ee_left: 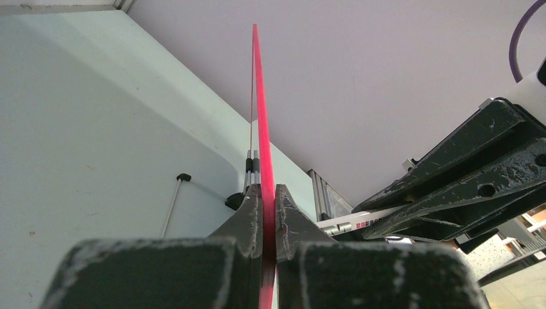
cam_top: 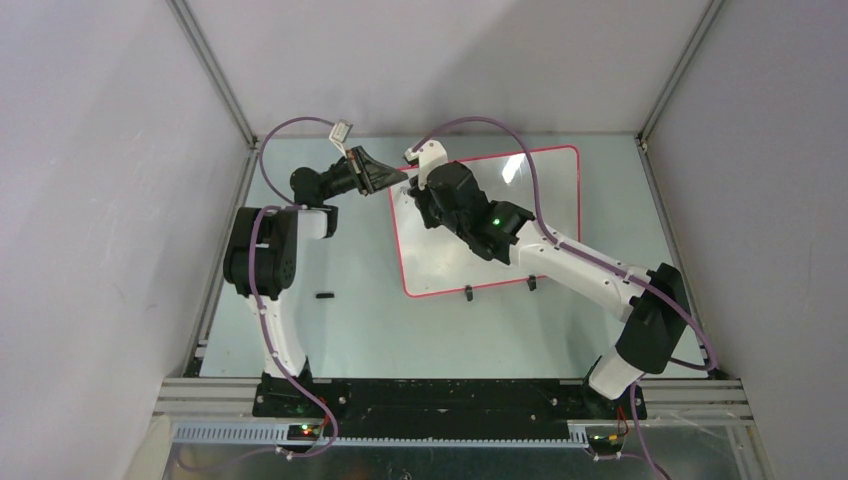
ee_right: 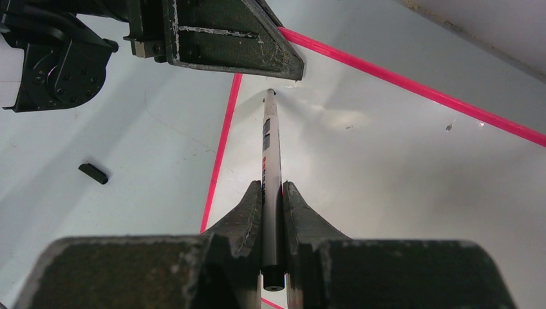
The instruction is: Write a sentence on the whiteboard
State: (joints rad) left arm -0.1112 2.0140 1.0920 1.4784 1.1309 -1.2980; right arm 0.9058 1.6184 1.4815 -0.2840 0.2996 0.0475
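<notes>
left wrist: left gripper (ee_left: 267, 190) clamped on whiteboard (ee_left: 261, 116) rim — right gripper (ee_right: 273, 187) pinching marker (ee_right: 272, 135).

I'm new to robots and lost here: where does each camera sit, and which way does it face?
Top external: overhead behind the arms, looking down on them and the whiteboard.
Left wrist: looks along left end effector, shut on the board's red rim.
Right wrist: looks along right end effector, gripping a marker.
Shared: each wrist view shows the other end effector.

We see bright, even light, soft glare at one o'clock on the whiteboard (cam_top: 440, 262), and blurry near foregrounds in both wrist views.
</notes>
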